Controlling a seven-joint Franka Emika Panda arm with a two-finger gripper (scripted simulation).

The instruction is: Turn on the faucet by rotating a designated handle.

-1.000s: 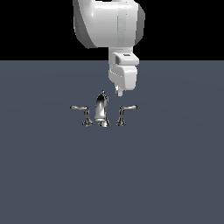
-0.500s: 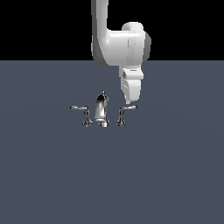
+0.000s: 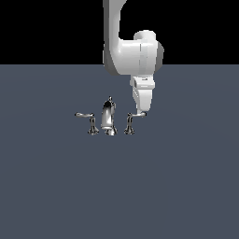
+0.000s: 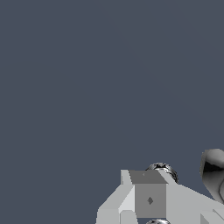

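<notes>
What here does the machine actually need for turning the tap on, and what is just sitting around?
Needed for the job:
- the faucet, a chrome three-piece set
- the handle, the lever on the exterior view's right
- the gripper, right at that lever's tip

Not needed:
- the other lever, on the exterior view's left
- the grey surface underneath

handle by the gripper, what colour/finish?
Shiny chrome, silver with dark reflections; the handle shows best in the exterior view, at the gripper.

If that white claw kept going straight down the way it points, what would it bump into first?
Most likely the handle: the gripper already sits at that lever's outer tip on the exterior view's right. Depth is unclear, so it might slip past onto the grey floor.
</notes>
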